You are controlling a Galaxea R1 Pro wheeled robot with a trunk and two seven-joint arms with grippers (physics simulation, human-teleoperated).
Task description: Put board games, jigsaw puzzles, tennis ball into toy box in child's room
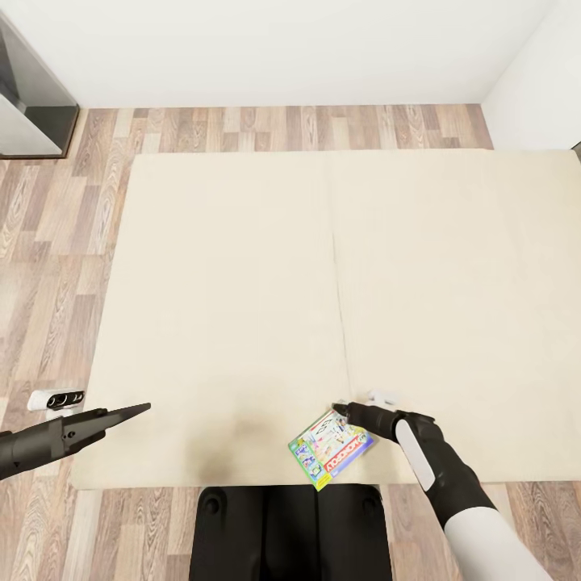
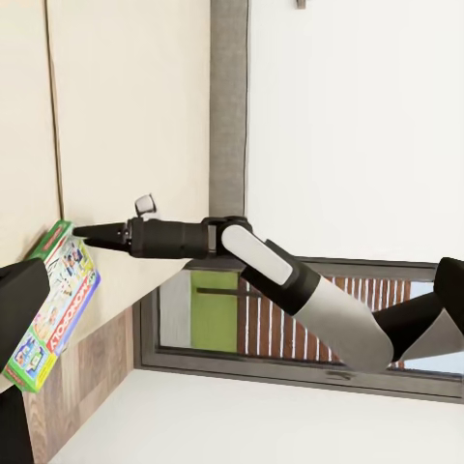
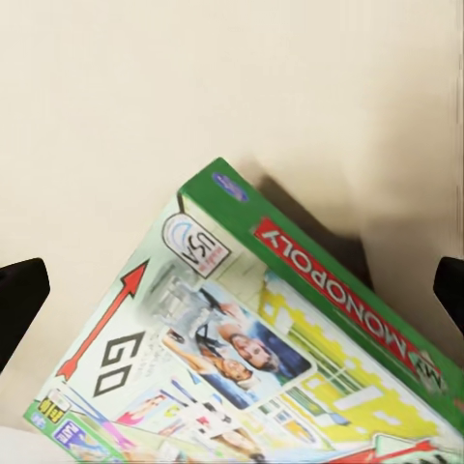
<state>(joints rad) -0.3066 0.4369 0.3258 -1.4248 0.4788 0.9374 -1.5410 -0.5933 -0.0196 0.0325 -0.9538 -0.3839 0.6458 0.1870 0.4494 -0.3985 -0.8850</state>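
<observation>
Hovering with right gripper [image 1: 339,408] jaws apart, Monopoly box [image 1: 330,449] lying between them on bed [image 1: 242,282]; apparently uncontacted. Risking shoving box off near edge.

Under my right gripper [image 1: 339,407] I see the Monopoly box [image 1: 331,449] in glossy printed cardboard, lying on the matt cream bed [image 1: 242,282], wood-grain floor [image 1: 48,242] beyond.

Black tapered fingers [image 1: 129,414]; right arm [image 1: 476,516] black, white-paneled, grey-sleeved.
</observation>
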